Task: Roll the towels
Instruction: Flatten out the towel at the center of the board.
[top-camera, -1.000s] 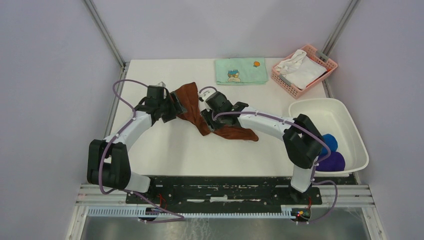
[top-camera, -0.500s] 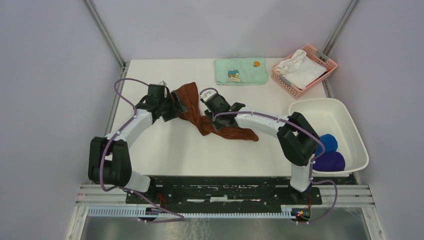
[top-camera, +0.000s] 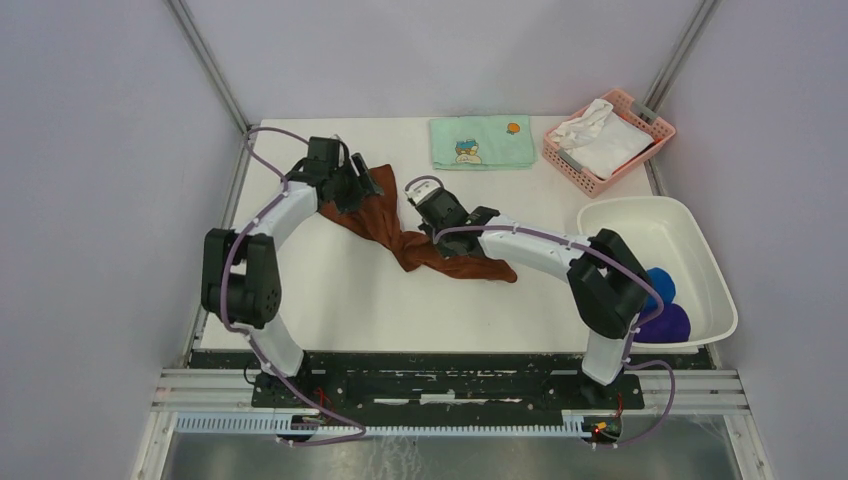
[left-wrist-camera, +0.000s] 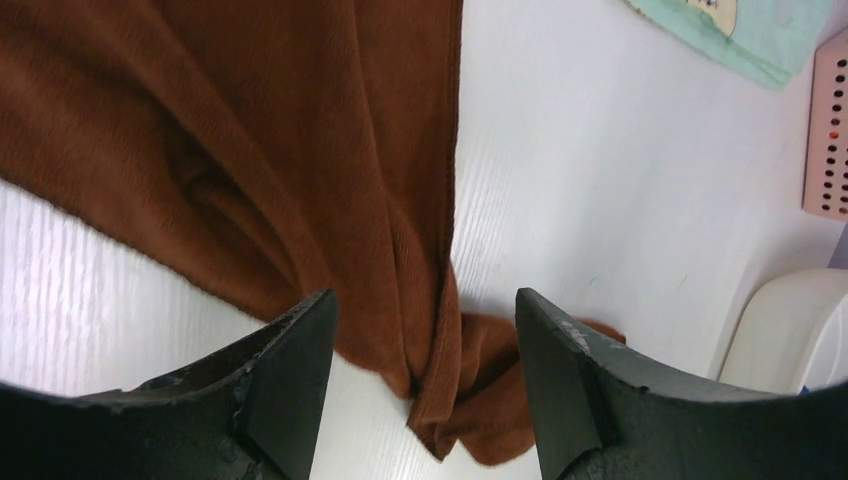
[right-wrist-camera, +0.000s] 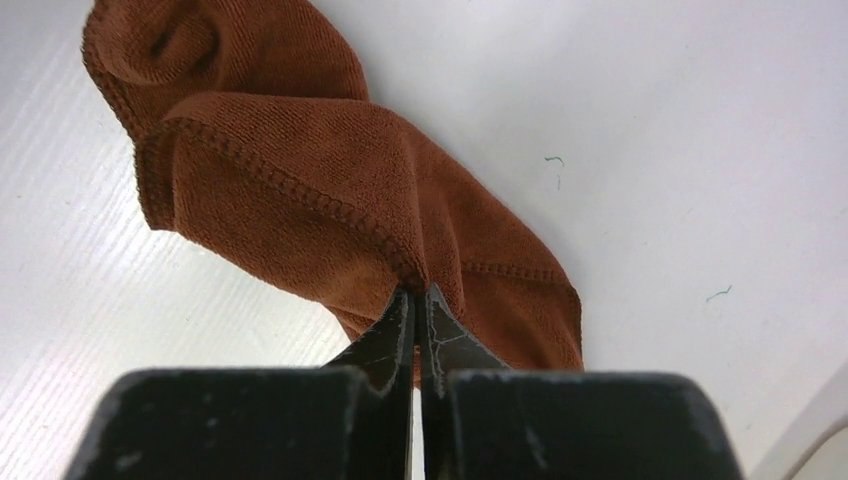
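Pinching a stitched fold of the rust-brown towel (right-wrist-camera: 300, 190), my right gripper (right-wrist-camera: 418, 292) has its fingers pressed together, with the cloth caught at their tips. The rest of that end bunches on the white table (right-wrist-camera: 650, 120) just ahead of them. My left gripper (left-wrist-camera: 425, 320) stands wide apart over the towel's other end, cloth spreading ahead of the fingers; whether they touch it I cannot tell. Well off to my right hand's right, the royal blue towel (top-camera: 655, 283) and the dark purple towel (top-camera: 665, 322) lie touching in a white tub (top-camera: 690, 215).
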